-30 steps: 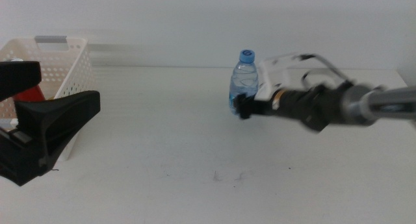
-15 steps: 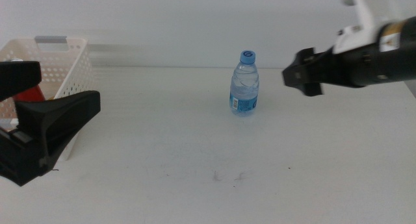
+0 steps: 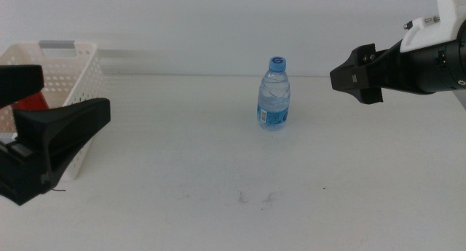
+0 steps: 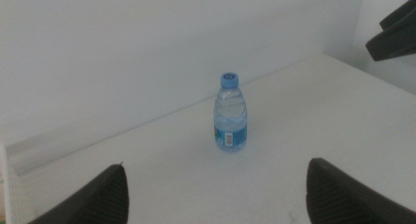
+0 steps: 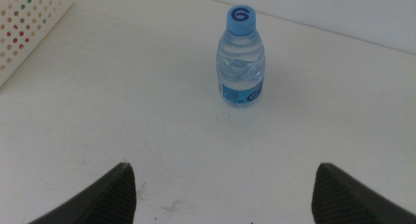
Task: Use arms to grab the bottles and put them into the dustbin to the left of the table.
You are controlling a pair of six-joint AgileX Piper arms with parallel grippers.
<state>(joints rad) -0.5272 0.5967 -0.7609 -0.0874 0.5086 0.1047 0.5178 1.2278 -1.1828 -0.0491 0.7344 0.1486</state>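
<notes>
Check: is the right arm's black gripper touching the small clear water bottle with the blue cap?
Apart. The middle view shows bare wall and table between the right gripper and the small clear water bottle with the blue cap, which stands alone, upright.

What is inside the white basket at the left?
Inside the basket, something red shows over the rim. The left gripper covers most of the basket, so the rest of its contents cannot be seen.

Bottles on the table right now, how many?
1. A water bottle stands upright mid-table, between the open left gripper and open right gripper, touching neither. Something red shows in the basket; more may be hidden there.
</notes>
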